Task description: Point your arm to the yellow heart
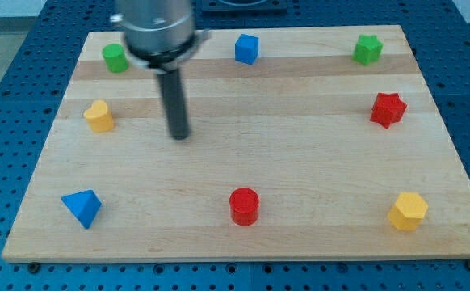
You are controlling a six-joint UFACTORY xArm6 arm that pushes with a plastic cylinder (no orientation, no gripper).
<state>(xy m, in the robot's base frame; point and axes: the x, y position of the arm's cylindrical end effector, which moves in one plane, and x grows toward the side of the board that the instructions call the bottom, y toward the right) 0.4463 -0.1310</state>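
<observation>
place: lab bench — blue perforated table [25, 105] — wooden board [300, 162] | robot arm [158, 28]

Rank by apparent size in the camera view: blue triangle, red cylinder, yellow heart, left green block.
1. blue triangle
2. red cylinder, nearly alike; both nearer the view's bottom, so unsure
3. yellow heart
4. left green block

Yellow heart [98, 116], red cylinder [244, 206], blue cube [246, 48], pale wooden board [300, 153].
</observation>
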